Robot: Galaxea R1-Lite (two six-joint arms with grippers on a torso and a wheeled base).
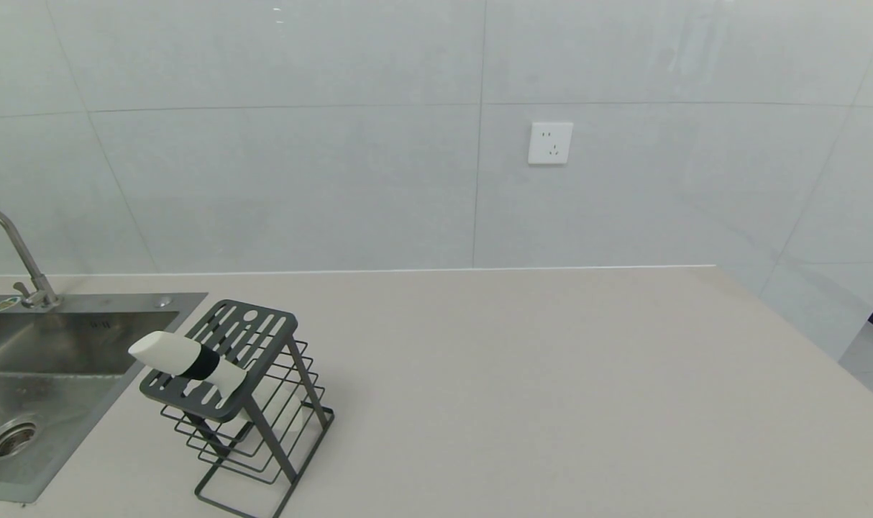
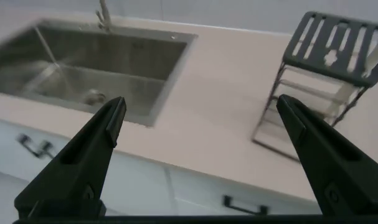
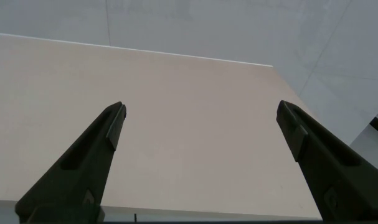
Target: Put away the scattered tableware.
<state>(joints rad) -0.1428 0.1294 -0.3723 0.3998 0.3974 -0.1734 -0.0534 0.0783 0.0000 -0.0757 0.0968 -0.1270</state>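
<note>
On the counter, just beside the sink: a dark wire rack; slotted through its sloping top plate, a knife, white handle with a black band tilted up toward the sink, pale blade down inside the wires. Behind the sink, a tap; on the tiled wall, a socket. Left claw spread wide, gripping nothing, above the counter's front edge between sink and rack; right claw likewise spread wide, gripping nothing, at the counter's front edge, pointing toward the wall, well apart from the rack.
</note>
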